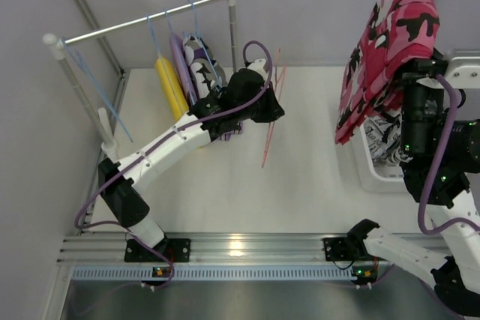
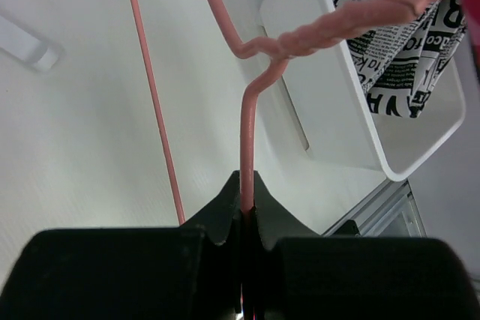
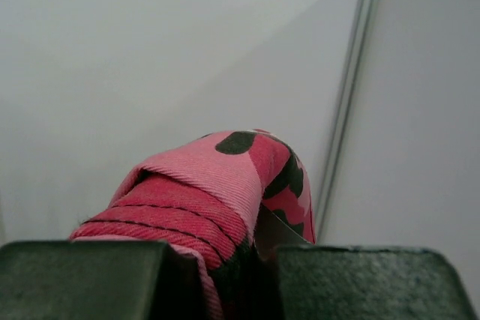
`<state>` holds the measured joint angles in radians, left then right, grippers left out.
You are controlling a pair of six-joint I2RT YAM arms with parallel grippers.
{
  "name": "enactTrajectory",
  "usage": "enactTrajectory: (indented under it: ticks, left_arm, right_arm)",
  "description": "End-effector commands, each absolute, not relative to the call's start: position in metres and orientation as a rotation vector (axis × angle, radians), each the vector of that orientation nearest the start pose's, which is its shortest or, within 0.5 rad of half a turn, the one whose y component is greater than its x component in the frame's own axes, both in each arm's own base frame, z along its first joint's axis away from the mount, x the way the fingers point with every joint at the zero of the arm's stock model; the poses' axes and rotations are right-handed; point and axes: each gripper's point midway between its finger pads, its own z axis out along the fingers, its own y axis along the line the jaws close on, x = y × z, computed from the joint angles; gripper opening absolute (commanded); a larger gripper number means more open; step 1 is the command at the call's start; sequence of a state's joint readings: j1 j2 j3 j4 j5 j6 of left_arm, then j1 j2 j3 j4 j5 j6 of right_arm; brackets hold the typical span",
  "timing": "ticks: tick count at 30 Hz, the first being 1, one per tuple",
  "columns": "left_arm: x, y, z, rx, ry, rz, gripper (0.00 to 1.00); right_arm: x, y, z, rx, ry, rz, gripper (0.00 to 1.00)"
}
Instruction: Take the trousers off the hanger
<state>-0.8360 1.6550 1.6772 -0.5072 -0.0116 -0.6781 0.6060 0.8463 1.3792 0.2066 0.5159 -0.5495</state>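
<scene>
A white bin [image 1: 365,174] sits at the right of the tabletop [image 1: 300,192] with black-and-white print trousers [image 2: 405,50] bunched inside it. Above the bin, the right jaws are clenched on a ribbed edge of the red-pink blotched trousers [image 1: 394,43], which hang raised in the air. The left jaws are pinched tight on the wire of a pink hanger [image 2: 246,148]. Yellow trousers [image 1: 171,86], purple trousers [image 1: 180,64] and spotted trousers [image 1: 201,69] hang from the rail [image 1: 142,22] at back left
</scene>
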Motion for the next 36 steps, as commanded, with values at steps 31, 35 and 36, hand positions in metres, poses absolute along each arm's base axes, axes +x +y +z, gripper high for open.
enactTrajectory:
  ticks: [31, 35, 36]
  left_arm:
    - [0.296, -0.369, 0.379, 0.253, 1.924, -0.933, 0.00]
    - [0.294, -0.367, 0.381, 0.247, 1.925, -0.935, 0.00]
    - [0.294, -0.367, 0.381, 0.244, 1.926, -0.937, 0.00]
  right_arm:
    - [0.218, -0.132, 0.579, 0.248, 1.228, -0.719, 0.00]
    - [0.226, -0.154, 0.550, 0.291, 1.341, -0.842, 0.00]
    - [0.230, -0.162, 0.535, 0.315, 1.381, -0.879, 0.00]
